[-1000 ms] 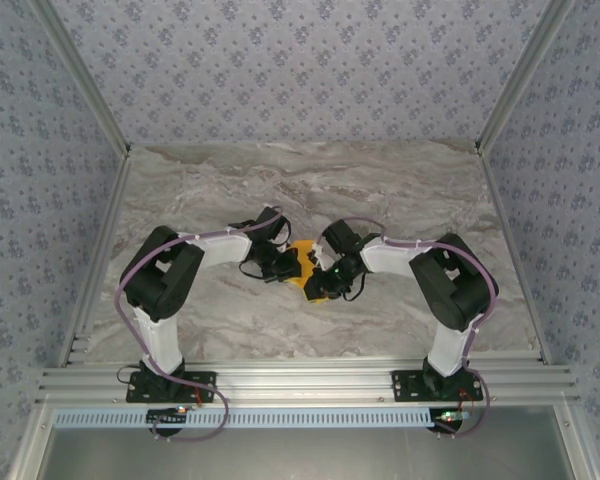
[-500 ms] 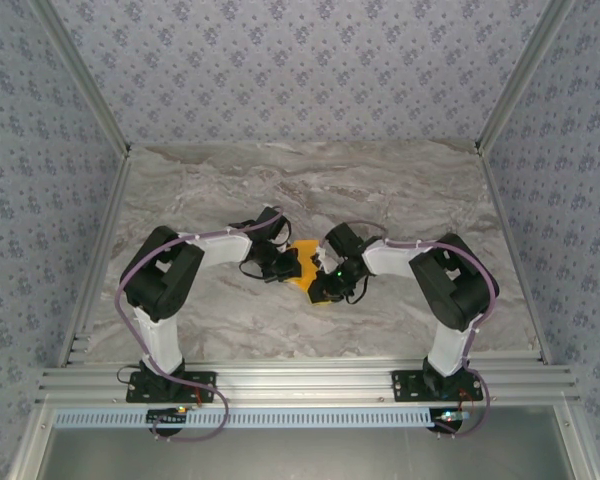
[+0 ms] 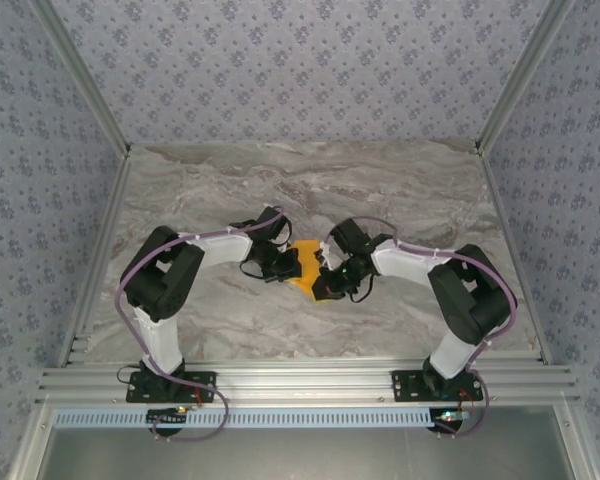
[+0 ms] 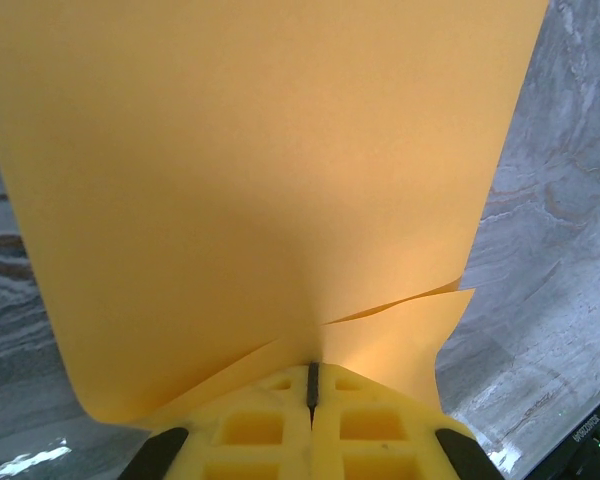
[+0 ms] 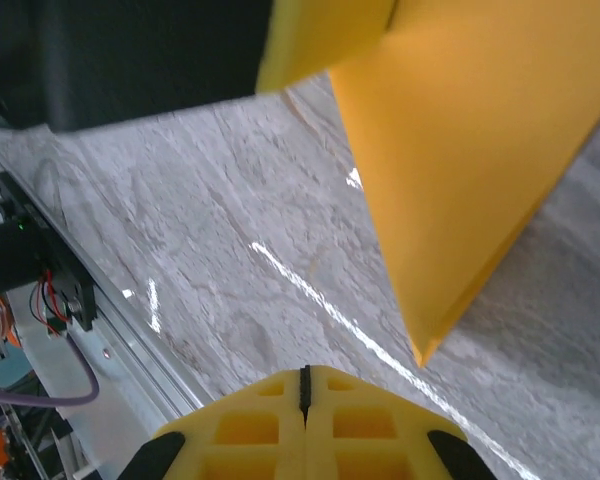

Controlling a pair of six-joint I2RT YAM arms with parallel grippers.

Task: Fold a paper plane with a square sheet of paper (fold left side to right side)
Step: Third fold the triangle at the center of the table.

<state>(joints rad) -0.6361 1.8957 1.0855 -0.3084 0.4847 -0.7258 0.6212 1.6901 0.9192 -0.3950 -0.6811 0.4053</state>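
The orange-yellow sheet of paper point(image 4: 260, 160) is folded into layers and held off the table. My left gripper point(image 4: 310, 372) is shut on its near edge, and two layers part slightly just right of the jaws. In the top view the paper point(image 3: 305, 250) sits between my left gripper point(image 3: 291, 265) and my right gripper point(image 3: 323, 284). In the right wrist view the paper point(image 5: 470, 150) hangs down to a sharp corner above the marble. My right gripper point(image 5: 303, 375) is shut with nothing in it, a little below and left of that corner.
The marble table point(image 3: 380, 190) stretches behind and beside both arms. An aluminium rail point(image 3: 300, 382) runs along the near edge. The left gripper's yellow finger point(image 5: 320, 35) and black body show at the top of the right wrist view.
My right gripper has closed with nothing in it, and the right arm's elbow has swung out to the right and nearer. The left gripper still holds the paper in the same place.
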